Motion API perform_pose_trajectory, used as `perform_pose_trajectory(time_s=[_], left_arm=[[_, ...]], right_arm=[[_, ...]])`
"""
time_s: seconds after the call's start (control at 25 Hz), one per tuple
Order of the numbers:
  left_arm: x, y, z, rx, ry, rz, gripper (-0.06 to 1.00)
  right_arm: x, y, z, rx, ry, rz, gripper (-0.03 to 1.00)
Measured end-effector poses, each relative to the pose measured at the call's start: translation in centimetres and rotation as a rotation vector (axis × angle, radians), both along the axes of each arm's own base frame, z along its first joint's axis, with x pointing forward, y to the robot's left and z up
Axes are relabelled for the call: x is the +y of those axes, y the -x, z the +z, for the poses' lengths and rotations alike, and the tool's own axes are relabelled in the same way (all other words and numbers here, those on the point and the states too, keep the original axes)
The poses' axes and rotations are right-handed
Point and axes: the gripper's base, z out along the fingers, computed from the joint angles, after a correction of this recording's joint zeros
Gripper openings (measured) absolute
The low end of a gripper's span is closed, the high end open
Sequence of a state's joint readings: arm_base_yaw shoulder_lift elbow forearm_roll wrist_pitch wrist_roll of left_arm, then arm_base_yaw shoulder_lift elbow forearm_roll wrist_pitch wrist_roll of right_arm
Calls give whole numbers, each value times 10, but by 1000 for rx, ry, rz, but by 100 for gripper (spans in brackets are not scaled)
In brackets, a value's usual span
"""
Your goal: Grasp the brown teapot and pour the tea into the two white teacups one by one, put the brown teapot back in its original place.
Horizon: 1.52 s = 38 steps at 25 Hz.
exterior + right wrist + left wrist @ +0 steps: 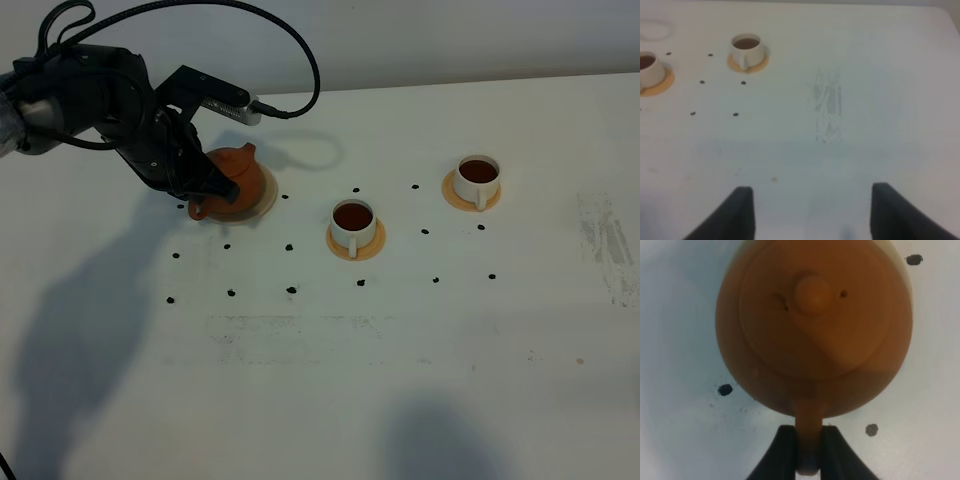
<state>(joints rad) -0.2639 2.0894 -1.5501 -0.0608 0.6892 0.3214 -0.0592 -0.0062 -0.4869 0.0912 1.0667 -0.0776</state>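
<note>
Brown teapot, rigid clay, likely heavy and breakable, sits on its saucer directly ahead of the left end effector, which is clamped on the thin loop handle. Right end effector spread apart, idle.

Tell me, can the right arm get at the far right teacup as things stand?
Probably yes. The right end effector is open over bare table, and nothing stands between it and that teacup. The left end effector is busy across the table, shut on the brown teapot.
</note>
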Motion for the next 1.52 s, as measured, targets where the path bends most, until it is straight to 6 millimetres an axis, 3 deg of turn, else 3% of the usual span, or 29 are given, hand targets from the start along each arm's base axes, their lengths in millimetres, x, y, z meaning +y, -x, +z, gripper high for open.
perform_pose_trajectory(time_s=[0.36,0.72,0.92,1.2,1.4,1.52], left_arm=[[1,0,0,-2,-5,22,11],[2,0,0,4,-10,24,42],[2,1,2,5,-8,31,45],[8,7,41,-78,-20,22,45],[32,9,68,-141,-27,70,45],[46,8,75,-156,-25,103,45]], right_arm=[[0,0,0,0,0,0,51],[0,0,0,0,0,0,51],[0,0,0,0,0,0,51],[0,0,0,0,0,0,51],[0,0,0,1,0,0,51],[0,0,0,1,0,0,51]])
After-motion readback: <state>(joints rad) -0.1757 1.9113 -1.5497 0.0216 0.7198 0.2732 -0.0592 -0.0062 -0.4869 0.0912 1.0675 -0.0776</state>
